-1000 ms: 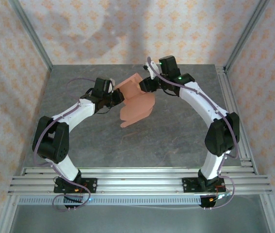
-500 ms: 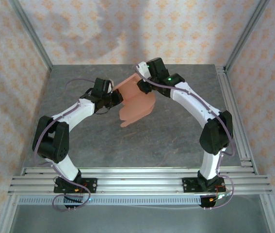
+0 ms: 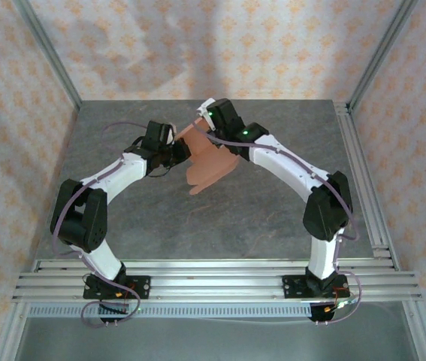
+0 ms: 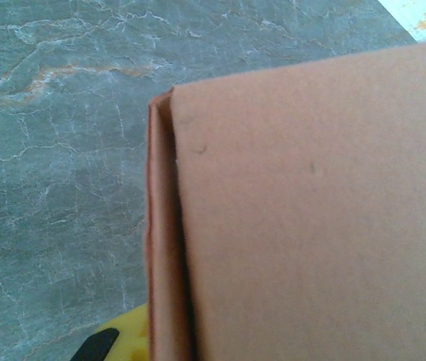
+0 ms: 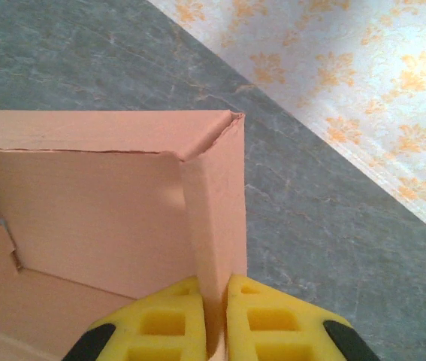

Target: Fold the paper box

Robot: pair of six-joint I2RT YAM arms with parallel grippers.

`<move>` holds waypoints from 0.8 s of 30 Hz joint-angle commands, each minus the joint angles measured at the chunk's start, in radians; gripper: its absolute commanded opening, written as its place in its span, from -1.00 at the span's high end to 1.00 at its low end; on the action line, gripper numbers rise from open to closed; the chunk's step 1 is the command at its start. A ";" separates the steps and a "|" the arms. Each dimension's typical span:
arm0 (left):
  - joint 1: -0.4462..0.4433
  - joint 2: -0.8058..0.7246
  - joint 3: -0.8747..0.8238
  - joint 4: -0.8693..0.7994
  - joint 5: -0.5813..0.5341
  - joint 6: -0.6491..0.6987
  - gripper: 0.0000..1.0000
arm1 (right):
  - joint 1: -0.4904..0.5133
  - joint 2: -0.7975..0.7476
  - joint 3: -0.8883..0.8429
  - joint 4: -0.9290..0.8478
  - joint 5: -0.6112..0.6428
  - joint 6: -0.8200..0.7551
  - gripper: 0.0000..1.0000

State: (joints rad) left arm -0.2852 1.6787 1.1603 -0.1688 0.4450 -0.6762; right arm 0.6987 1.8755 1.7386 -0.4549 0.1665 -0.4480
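The paper box [image 3: 211,167] is salmon-orange card, partly folded and held above the grey table [image 3: 273,214] between both arms. My left gripper [image 3: 185,153] is shut on its left edge; in the left wrist view the card [image 4: 310,226] covers most of the frame, with one yellow pad [image 4: 126,338] beside a folded double edge. My right gripper [image 3: 213,134] reaches in from the back right. Seen from the right wrist, its yellow pads [image 5: 164,323] pinch an upright corner wall of the box [image 5: 216,226], so the right gripper [image 5: 214,320] is shut on it.
Aluminium rails [image 3: 213,274] run along the near edge where the arm bases are bolted, and more rail lies along the right side [image 3: 359,165]. Patterned walls [image 3: 197,45] and metal frame posts close in the table at the back and sides.
The right arm has swung left over the box and its jaws have closed onto the corner wall. The box has tilted slightly. The left arm has stayed put.
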 commanded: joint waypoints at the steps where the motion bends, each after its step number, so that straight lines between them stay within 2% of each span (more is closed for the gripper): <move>1: -0.010 0.005 0.017 0.034 0.042 0.021 1.00 | 0.043 0.033 -0.013 0.063 0.092 -0.023 0.77; 4: -0.011 0.005 0.018 0.034 0.043 0.021 1.00 | 0.057 0.046 -0.010 0.077 0.142 -0.048 0.66; 6: -0.011 0.006 0.020 0.030 0.043 0.023 1.00 | 0.062 0.053 -0.007 0.081 0.158 -0.055 0.66; 10: -0.011 0.005 0.021 0.028 0.043 0.024 1.00 | 0.072 0.064 -0.003 0.092 0.192 -0.070 0.83; 17: -0.011 0.006 0.023 0.027 0.046 0.024 1.00 | 0.111 0.109 -0.006 0.156 0.348 -0.189 0.96; 19: -0.011 0.007 0.024 0.025 0.045 0.024 1.00 | 0.123 0.123 -0.018 0.194 0.393 -0.233 0.95; 22: -0.010 0.006 0.025 0.023 0.044 0.025 1.00 | 0.131 0.132 -0.019 0.209 0.408 -0.246 0.77; 23: -0.011 0.007 0.026 0.023 0.044 0.025 1.00 | 0.131 0.132 -0.020 0.211 0.407 -0.245 0.77; 24: -0.011 0.006 0.026 0.022 0.045 0.026 1.00 | 0.131 0.132 -0.022 0.213 0.410 -0.248 0.85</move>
State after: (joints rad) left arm -0.2783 1.6917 1.1603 -0.1761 0.4370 -0.6834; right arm 0.8116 1.9835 1.7359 -0.2848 0.5549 -0.6491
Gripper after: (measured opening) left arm 0.061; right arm 0.105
